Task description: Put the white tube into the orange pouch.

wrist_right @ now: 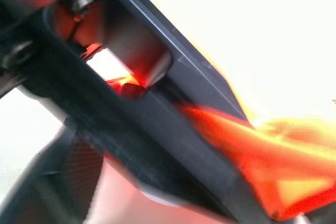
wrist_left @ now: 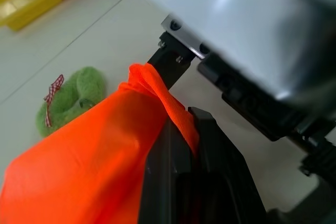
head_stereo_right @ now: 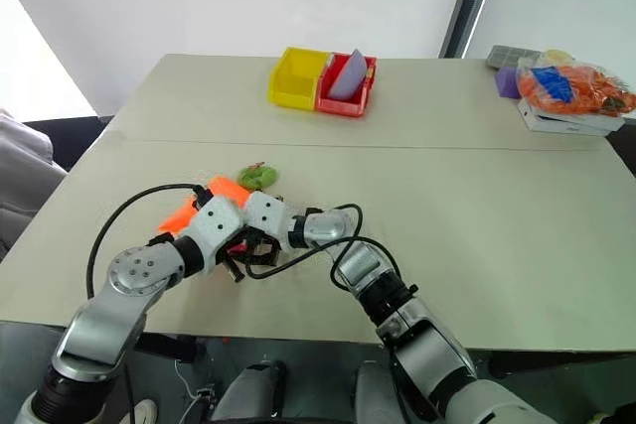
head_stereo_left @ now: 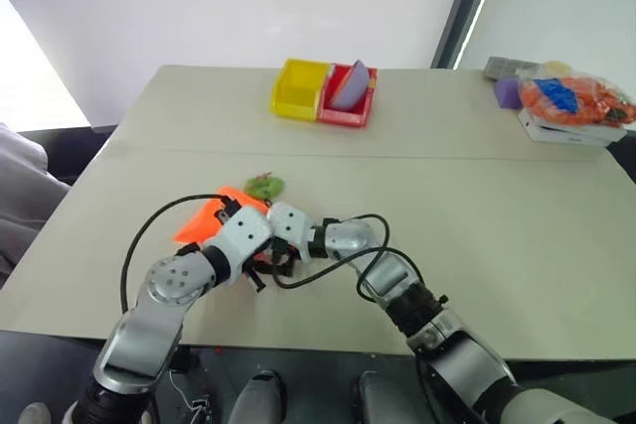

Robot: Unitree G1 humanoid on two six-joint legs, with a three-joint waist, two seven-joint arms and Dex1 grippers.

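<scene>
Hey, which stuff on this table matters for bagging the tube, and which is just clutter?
Job: orange pouch, pinched by the left gripper; right gripper beside it.
Clutter: green plush, yellow bin, red bin, mesh bag.

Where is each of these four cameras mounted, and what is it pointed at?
Left eye view: on the head, looking down over both arms at the table and orange pouch.
Right eye view: beside it, same scene, with the yellow bin at the far edge.
Left wrist view: on the left arm, looking along the left gripper pinching the pouch.
Right wrist view: on the right arm, close against black fingers and orange fabric.
Shared: the pouch shows in all four.
</scene>
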